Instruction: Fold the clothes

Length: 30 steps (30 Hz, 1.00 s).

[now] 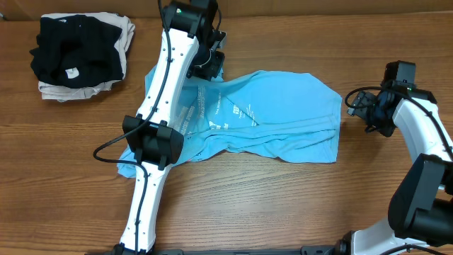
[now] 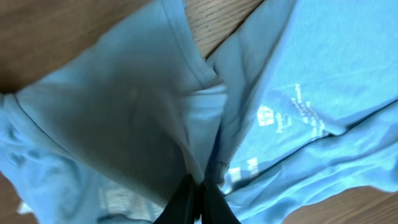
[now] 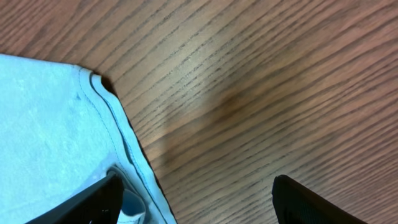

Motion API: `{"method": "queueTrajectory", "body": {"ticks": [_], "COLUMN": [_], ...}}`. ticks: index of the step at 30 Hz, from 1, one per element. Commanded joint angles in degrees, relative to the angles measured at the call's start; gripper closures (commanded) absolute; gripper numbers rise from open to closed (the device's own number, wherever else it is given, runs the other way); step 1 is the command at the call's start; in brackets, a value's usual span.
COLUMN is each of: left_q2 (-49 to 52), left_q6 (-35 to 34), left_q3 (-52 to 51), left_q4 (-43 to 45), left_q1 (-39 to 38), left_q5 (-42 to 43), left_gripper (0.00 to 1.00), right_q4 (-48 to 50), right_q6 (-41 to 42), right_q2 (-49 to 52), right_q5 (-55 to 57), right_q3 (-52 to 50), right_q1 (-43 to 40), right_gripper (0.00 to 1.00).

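The clothes are one sky-blue T-shirt (image 1: pixel 276 106) lying crumpled and partly spread across the middle of the table, with small white print (image 1: pixel 237 112) facing up. My left gripper (image 1: pixel 210 71) is at the shirt's far left part and is shut on a bunched fold of the blue fabric (image 2: pixel 155 124), which drapes up from the pinched fingers (image 2: pixel 200 186). My right gripper (image 1: pixel 352 106) is at the shirt's right edge and stands open. In the right wrist view one finger (image 3: pixel 87 202) hovers above the hemmed edge of the shirt (image 3: pixel 43 124), the other over bare wood.
A black garment with a white tag (image 1: pixel 74 49) lies on a beige folded garment (image 1: pixel 56 91) at the table's far left corner. Bare wooden tabletop (image 1: pixel 283 205) surrounds the shirt at the front and right.
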Motion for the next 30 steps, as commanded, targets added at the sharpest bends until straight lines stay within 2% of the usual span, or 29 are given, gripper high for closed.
{"method": "queueTrajectory", "body": {"ticks": [1,10,14,15,16,19,25,30], "left_q2": [-0.4,-0.5,-1.2,-1.5,-1.7,-3.3,-6.8,-7.0], "left_q6": [-5.6,-5.7,-5.7,-5.7,-5.4,-4.8,-4.0,-1.7], "left_q3": [-3.6,-24.6,-29.9,-30.2,-30.2,-30.0,-24.1,-19.0], "left_q4": [-0.2,-0.2,-0.2,-0.2,-0.2,-0.2,1.8,14.0], "left_q1": [0.2,0.4,0.7,0.8,0.8,0.8,0.8,0.7], "left_q5": [-0.4,-0.4,-0.4,-0.4,-0.4,-1.1,-4.4,-1.9], "left_gripper": [0.96,0.96,0.96,0.90,0.74,0.02,0.00,0.00], "right_q4": [-0.2,-1.4,-1.4,-1.4,-1.4,-1.3,-0.5,0.4], "right_q6": [0.2,0.1,0.1,0.2,0.2,0.2,0.2,0.4], "right_q2": [0.2,0.2,0.2,0.2,0.2,0.2,0.2,0.2], "right_q5": [-0.5,-0.5,-0.5,-0.5,-0.5,-0.5,-0.8,-1.6], "right_q3": [1.4,1.4,1.4,1.4,1.4,1.4,1.4,1.4], "right_q1": [0.0,0.0,0.0,0.0,0.0,0.0,0.0,0.0], "right_gripper": [0.19,0.18,0.18,0.18,0.17,0.16,0.15,0.15]}}
